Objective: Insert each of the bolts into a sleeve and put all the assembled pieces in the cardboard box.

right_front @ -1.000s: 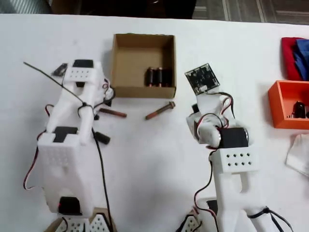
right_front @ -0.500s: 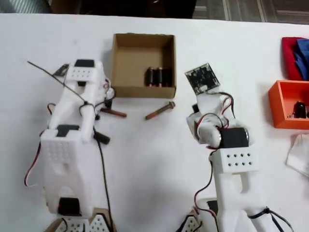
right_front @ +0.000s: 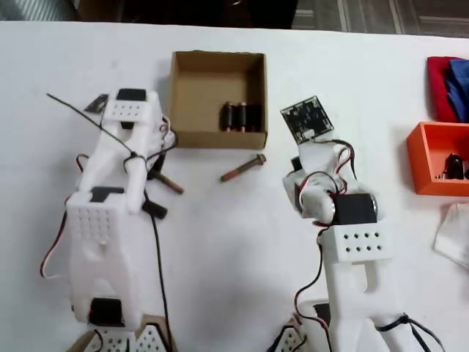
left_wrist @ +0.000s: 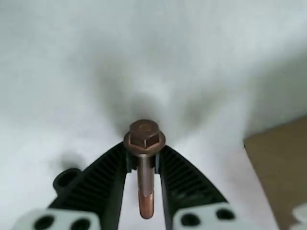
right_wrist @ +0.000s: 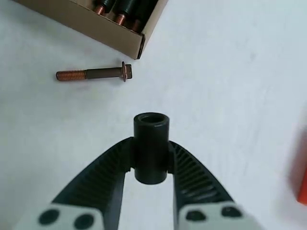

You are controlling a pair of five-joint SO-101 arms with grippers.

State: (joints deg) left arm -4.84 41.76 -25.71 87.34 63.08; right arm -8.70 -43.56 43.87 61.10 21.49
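My left gripper (left_wrist: 144, 167) is shut on a copper bolt (left_wrist: 144, 163), its hex head poking out past the fingertips above the white table. From above, that bolt (right_front: 168, 182) juts from under the left arm, just below the cardboard box (right_front: 192, 138). My right gripper (right_wrist: 150, 158) is shut on a black sleeve (right_wrist: 150, 146), held upright with its open bore showing. A second bolt (right_front: 242, 169) lies loose on the table between the arms, also seen near the box corner as the loose bolt (right_wrist: 95, 73). Assembled pieces (right_front: 242, 116) lie inside the box.
An orange bin (right_front: 440, 158) holding a dark part stands at the right edge, with red and blue cloth (right_front: 448, 84) behind it. A small black part (right_front: 155, 209) lies beside the left arm. White paper (right_front: 454, 235) sits at the right.
The left arm has lifted and turned the bolt: it lay flat pointing right, now it angles down toward the table's front. The right arm has kept still.
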